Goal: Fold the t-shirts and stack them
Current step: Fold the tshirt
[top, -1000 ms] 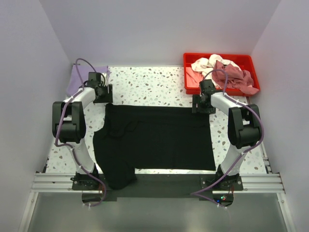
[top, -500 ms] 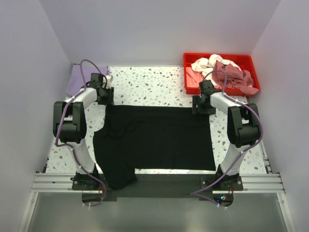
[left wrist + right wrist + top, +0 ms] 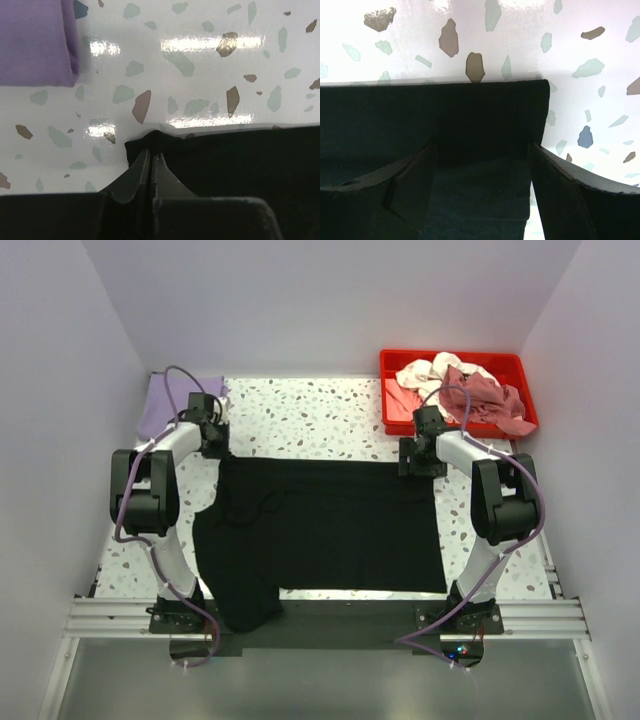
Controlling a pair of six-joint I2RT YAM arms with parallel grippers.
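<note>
- Since a second ago, the left pincer [image 3: 151,156] has closed, clamping the black t-shirt [image 3: 330,525] at its 11 o'clock corner.
- Meanwhile the right pincer [image 3: 481,147] gapes astride the 1 o'clock corner.
- Shirt lies spread on the desk [image 3: 300,415]; limp, light cloth, so I'd grip corners.
</note>
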